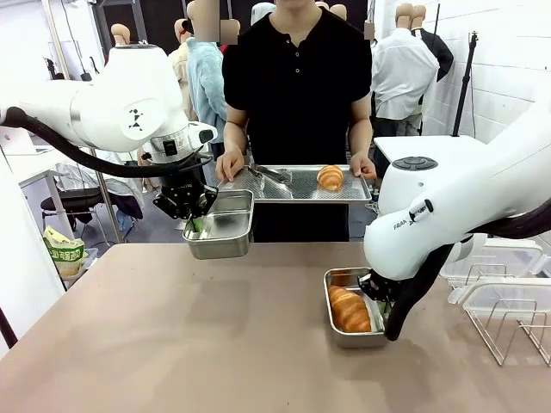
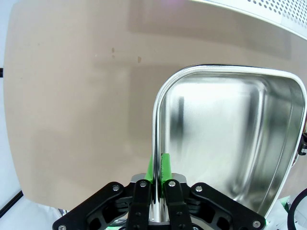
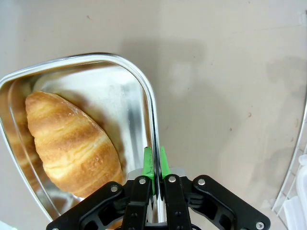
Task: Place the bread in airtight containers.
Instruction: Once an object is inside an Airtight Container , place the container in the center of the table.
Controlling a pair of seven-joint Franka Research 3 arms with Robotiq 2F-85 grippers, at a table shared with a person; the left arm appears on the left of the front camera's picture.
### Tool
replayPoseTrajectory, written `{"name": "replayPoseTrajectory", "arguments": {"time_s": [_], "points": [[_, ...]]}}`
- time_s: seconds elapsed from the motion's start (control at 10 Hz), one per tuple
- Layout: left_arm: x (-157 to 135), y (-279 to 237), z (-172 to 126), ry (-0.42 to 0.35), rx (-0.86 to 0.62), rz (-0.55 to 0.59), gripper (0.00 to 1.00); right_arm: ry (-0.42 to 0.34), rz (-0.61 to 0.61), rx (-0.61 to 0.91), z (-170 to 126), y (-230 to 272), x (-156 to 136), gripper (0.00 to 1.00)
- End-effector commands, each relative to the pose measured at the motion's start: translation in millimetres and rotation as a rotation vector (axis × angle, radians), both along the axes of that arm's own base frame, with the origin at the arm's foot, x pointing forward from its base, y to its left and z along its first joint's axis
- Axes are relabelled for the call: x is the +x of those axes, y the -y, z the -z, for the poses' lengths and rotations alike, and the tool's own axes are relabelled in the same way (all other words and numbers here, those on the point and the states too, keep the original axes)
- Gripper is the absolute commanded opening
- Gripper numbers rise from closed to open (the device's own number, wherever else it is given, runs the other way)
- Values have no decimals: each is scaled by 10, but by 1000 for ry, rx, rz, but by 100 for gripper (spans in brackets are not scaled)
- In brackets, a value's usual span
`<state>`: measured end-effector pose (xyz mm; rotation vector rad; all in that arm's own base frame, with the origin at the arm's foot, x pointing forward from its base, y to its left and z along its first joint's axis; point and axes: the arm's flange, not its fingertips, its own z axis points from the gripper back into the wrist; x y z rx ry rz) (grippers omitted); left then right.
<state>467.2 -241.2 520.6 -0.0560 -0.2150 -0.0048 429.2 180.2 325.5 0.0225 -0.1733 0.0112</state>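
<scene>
My left gripper (image 2: 157, 168) is pinched tight on the side wall of the empty tin (image 2: 225, 139). One green pad (image 2: 166, 165) sits inside and its partner outside (the rim runs straight up between them). I hold this tin up near the far edge of the table (image 1: 155, 335), tilted a little, just below the near left corner of the tray (image 1: 297, 191). Its bright floor has nothing in it.

My right gripper (image 3: 154, 164) is clamped the same way on the wall of the other tin (image 3: 149, 103), fingers straddling the rim. This tin rests on the table, well away from my side and right of the middle. A croissant (image 3: 72, 139) lies lengthwise inside, golden and ridged, and takes up most of the floor (its near end comes close to my inner finger; I cannot tell whether they touch).

The second croissant (image 1: 330, 177) lies on the tray, toward the tray's right end. A pair of tongs (image 1: 270, 173) lies on the tray to the left of it, well apart. A person across the table holds the tray level, with a hand (image 1: 229, 163) at one end and the other hand (image 1: 362, 166) at the far end. A wire rack (image 1: 508, 323) sits at the table's right edge, beyond my right arm.
</scene>
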Motion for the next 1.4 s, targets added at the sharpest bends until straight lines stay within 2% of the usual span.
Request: {"name": "replayPoseTrajectory", "arguments": {"time_s": [0.0,0.1,0.5,0.6,1.3], "points": [[-1,-9,-33,6,-3,-2,0,13,-13,16,25,-29,39,0],[-1,-9,-33,6,-3,-2,0,6,-16,17,24,-25,45,9],[-1,-9,-33,6,-3,-2,0,1,-6,18,-7,-15,46,86],[-1,-9,-33,6,-3,-2,0,1,-6,17,-11,-12,41,100],[-1,-9,-33,6,-3,-2,0,-13,-1,25,-34,-9,40,100]]}}
